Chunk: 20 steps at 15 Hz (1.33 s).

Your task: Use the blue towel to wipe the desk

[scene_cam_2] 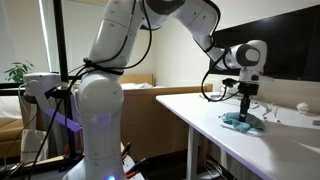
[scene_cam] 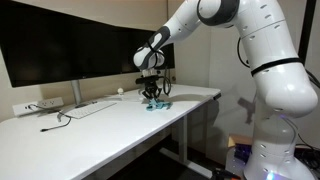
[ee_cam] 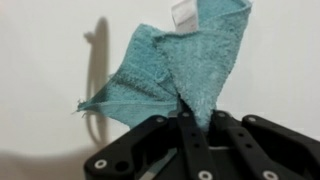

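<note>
**Gripper (scene_cam: 152,96) clamped on the blue towel (scene_cam: 158,103) at the desk (scene_cam: 120,128) top**

Gripper fingers were shut on the blue towel, pinching a bunched fold of it between their tips, as the wrist view showed (ee_cam: 190,108). In that view the cloth (ee_cam: 165,65) fanned out from the pinch in two wrinkled flaps, with a white label (ee_cam: 184,12) at its far edge. The white surface of the desk (ee_cam: 40,90) lay beneath it.

In both exterior views the gripper pointed straight down over the desk, with the towel under it. The towel lay crumpled and touching the desktop, near the desk's edge on the side closest to the robot's base (scene_cam_2: 243,123). The white arm (scene_cam: 250,50) reached from its base beside the desk, over the desk end, to that spot.

A wide dark monitor (scene_cam: 60,50) stood along the back of the desk, just behind the gripper. Further along the desktop, well apart from the towel, a white power strip (scene_cam: 35,106) sat near the monitor, and a thin dark cable (scene_cam: 68,117) trailed across the surface. A small pale object (scene_cam_2: 303,107) sat near the towel, too small to identify.
</note>
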Available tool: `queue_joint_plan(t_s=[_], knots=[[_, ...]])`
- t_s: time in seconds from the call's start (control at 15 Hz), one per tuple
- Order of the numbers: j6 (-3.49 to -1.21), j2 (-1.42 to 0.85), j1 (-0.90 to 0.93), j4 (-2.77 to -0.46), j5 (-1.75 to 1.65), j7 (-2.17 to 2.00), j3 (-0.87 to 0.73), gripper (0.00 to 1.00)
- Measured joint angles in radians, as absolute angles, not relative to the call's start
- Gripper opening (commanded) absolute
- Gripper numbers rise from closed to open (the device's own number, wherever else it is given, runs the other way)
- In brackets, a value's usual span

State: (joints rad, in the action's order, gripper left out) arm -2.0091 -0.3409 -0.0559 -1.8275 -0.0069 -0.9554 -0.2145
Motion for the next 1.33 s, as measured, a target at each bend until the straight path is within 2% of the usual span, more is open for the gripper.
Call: queue_joint_plan(t_s=[0.33, 0.4, 0.6, 0.67, 1.33], knots=[[-2.02, -0.279, -0.018, -1.912, -0.007, -0.988, -0.18, 0.07], [-2.021, -0.269, -0.011, -1.926, -0.007, -1.0, -0.172, 0.14], [-2.025, -0.251, 0.003, -1.949, -0.007, -1.03, -0.159, 0.14], [-2.025, -0.25, 0.003, -1.951, -0.007, -1.031, -0.157, 0.07], [-1.998, -0.284, -0.011, -1.895, -0.004, -1.031, -0.152, 0.07]])
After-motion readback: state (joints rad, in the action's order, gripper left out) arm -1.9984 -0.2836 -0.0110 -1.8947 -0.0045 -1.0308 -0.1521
